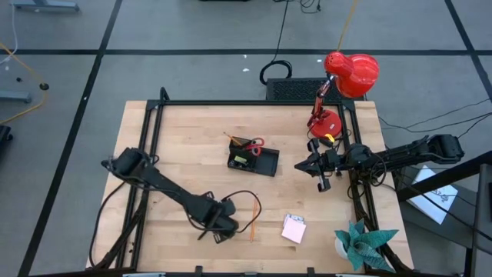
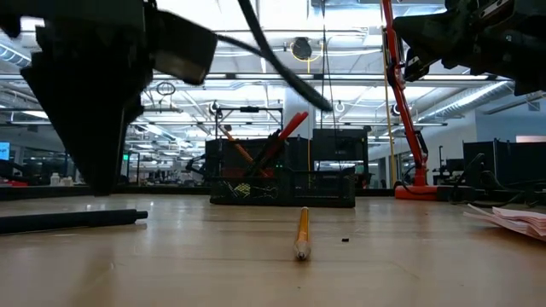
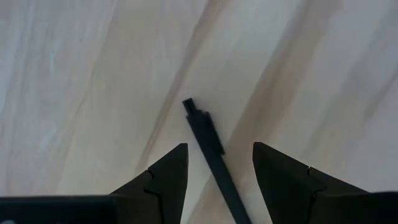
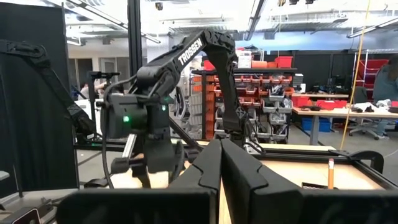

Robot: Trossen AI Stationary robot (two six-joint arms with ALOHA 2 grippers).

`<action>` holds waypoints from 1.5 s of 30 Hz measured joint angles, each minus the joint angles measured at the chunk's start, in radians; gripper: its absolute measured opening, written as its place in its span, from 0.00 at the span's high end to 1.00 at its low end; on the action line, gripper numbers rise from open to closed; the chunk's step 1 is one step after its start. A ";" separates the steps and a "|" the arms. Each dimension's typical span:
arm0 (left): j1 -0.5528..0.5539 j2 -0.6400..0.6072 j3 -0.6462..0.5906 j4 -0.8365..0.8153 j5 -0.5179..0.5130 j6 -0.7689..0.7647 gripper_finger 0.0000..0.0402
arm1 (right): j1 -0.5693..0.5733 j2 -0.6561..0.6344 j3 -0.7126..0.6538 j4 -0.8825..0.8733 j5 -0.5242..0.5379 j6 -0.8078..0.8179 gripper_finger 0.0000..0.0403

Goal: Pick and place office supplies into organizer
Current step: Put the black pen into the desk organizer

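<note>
At about 7 o'clock on the table, the left gripper (image 1: pixel 217 228) hovers low over a black pen (image 3: pixel 211 149), its 2 fingers spread apart with the pen's barrel lying between them, not yet touched. Just beside it, toward 5 o'clock, lies 1 orange pencil (image 1: pixel 254 214); the pink sticky-note pad (image 1: pixel 293 228) sits further that way, and the organizer (image 1: pixel 254 160), with the red-handled scissors (image 1: pixel 255 143) standing in it, is near the table's middle, well apart from the pen. The right gripper (image 1: pixel 320 175) waits at about 3 o'clock, its fingers pressed together on nothing. The pen looks light, rigid and smooth, so it will likely roll or skid if nudged from 1 side; the sensible hold is across the barrel near its middle, squarely, so it neither pivots nor droops. The clip end visible in the left wrist view could twist the pen if pinched there.
</note>
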 joint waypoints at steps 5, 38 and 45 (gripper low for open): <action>0.022 0.041 -0.001 -0.014 0.004 0.007 0.53 | 0.000 0.000 0.000 0.000 0.000 0.000 0.99; 0.024 0.030 -0.139 0.252 -0.016 0.299 0.93 | 0.000 0.000 0.000 0.001 0.000 0.004 0.99; 0.022 -0.044 -0.151 0.399 -0.326 0.555 0.89 | 0.000 0.000 0.000 0.000 0.000 0.010 0.99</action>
